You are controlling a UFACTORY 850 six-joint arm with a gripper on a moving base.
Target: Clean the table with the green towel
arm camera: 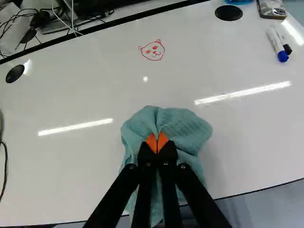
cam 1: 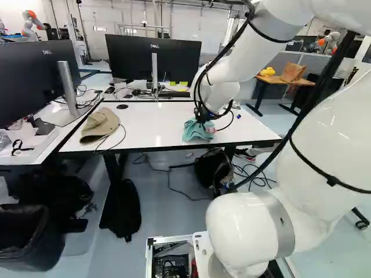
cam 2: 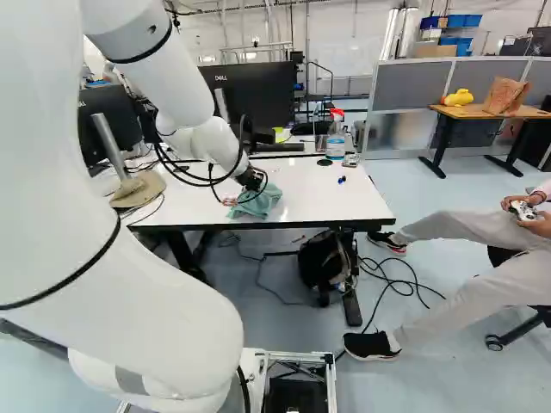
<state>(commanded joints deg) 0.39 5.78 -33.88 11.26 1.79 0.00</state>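
The gripper [cam 1: 203, 118] is low over the front part of the white table [cam 1: 156, 124]. Seen from the wrist, the gripper [arm camera: 157, 145] is shut on the green towel [arm camera: 183, 126], its orange pads pinching a fold near the middle. The bunched towel [cam 1: 197, 131] spreads around the fingertips on the tabletop, reaching toward the front edge. Ahead of the fingers, a small red drawing of an animal face [arm camera: 153, 50] marks the white surface.
A tan cap [cam 1: 99, 125] with a cable lies on the table. Markers [arm camera: 278, 44], a spray bottle [cam 2: 336, 136] and monitors [cam 1: 153, 59] stand or lie farther back. A seated person is at the right of the right base view.
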